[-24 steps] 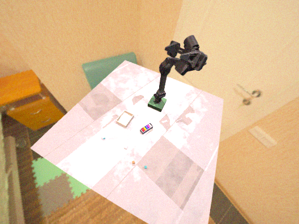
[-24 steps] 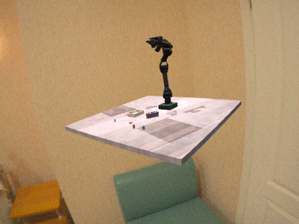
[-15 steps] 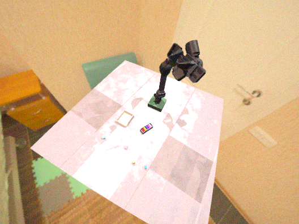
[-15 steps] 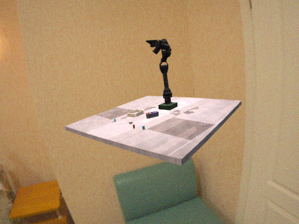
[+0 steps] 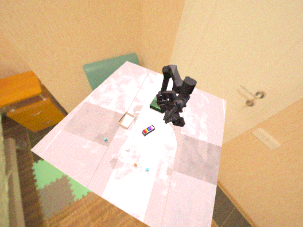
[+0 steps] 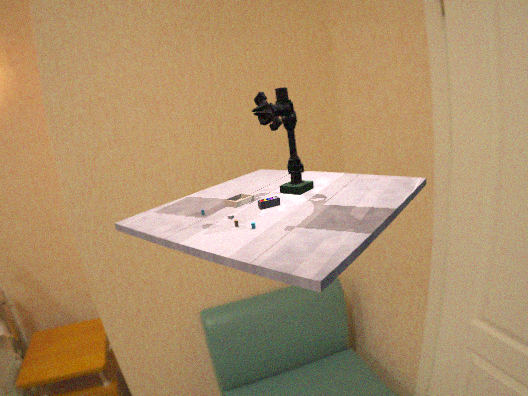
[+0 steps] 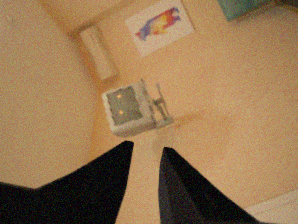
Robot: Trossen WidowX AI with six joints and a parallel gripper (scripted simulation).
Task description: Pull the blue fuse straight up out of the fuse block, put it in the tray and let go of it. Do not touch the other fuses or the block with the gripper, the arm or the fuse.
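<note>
The dark fuse block (image 5: 144, 134) (image 6: 269, 204) stands on the table, with a row of coloured fuses in its top. The blue fuse (image 5: 148, 129) sits in the row between the yellow and the purple ones. The pale tray (image 5: 123, 126) (image 6: 242, 202) stands beside the block and looks empty. My gripper (image 5: 166, 121) (image 6: 256, 111) (image 7: 147, 153) is high above the table, far from block and tray. Its fingers are nearly together, with a narrow gap and nothing between them. The wrist view shows only walls and furniture, no fuse.
Two small cyan pieces (image 5: 105, 139) (image 5: 147, 169), an orange piece (image 5: 135, 164) and a small grey piece (image 6: 231, 217) lie on the table. The arm stands on a green base (image 5: 155, 105) (image 6: 297, 188) behind the block. The table (image 6: 350, 250) has open edges all round.
</note>
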